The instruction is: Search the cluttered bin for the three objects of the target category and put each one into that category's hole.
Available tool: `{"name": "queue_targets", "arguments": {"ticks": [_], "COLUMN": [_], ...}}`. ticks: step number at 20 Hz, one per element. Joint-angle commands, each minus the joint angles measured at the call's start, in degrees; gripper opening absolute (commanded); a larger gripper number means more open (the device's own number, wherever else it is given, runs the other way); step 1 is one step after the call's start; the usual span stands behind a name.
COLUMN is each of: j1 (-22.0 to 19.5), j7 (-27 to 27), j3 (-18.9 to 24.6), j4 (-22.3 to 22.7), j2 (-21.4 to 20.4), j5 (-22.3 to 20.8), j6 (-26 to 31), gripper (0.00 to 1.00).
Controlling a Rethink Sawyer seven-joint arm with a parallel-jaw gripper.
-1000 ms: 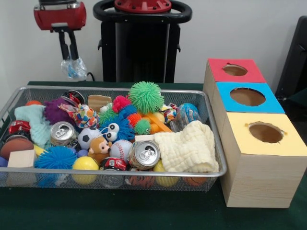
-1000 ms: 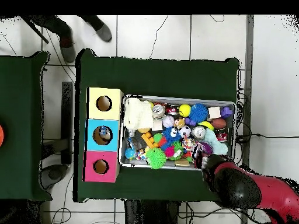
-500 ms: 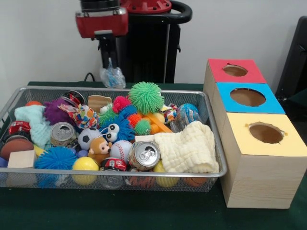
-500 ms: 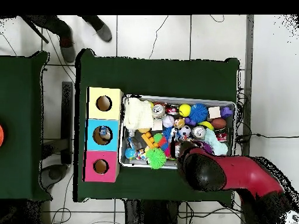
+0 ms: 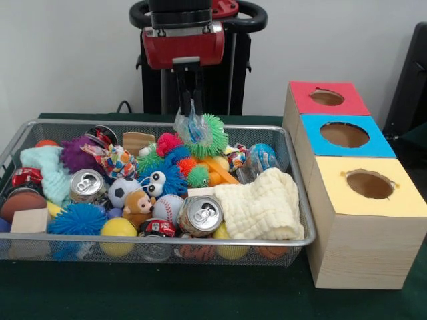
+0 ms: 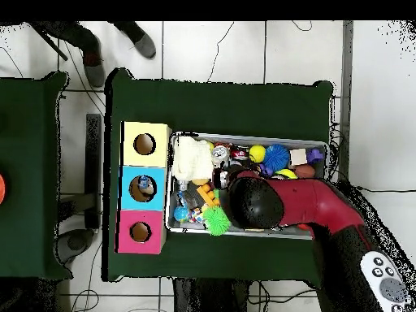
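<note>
Carrying a crinkled bag above the bin

Our gripper (image 5: 191,110) has its jaws pinching a clear plastic bag (image 5: 193,128), which hangs over the wire bin (image 5: 301,220) in front of the green spiky ball (image 5: 208,135). We judge it is held high to clear the clutter on the way to the boxes; the blue box (image 5: 344,135) already holds something.

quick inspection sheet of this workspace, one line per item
surface: green table, bare in front of the bin.
job's things: wire bin; three-hole box, holes red, blue, yellow; something shows in the blue hole.
clutter: cans, balls, spiky toys, cream cloth heaped in the bin.
grippers: gripper shut on a clear crinkly packet above the bin.
cables: wires on the floor.
surroundings: a person's feet.
</note>
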Motion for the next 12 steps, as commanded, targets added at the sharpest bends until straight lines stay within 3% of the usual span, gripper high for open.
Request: {"name": "queue_targets", "arguments": {"ticks": [1, 5, 12], "j1": [2.3, 4.2, 11.9], "j7": [10.5, 11.3, 17.0], "j3": [-6.3, -8.2, -12.4], "j4": [-13.2, -12.8, -5.4], "j2": [4.1, 2.9, -2.6], "j5": [4.8, 6.4, 9.2], "j6": [9.6, 10.1, 7.2], "gripper": [0.00, 0.00, 0.00]}}
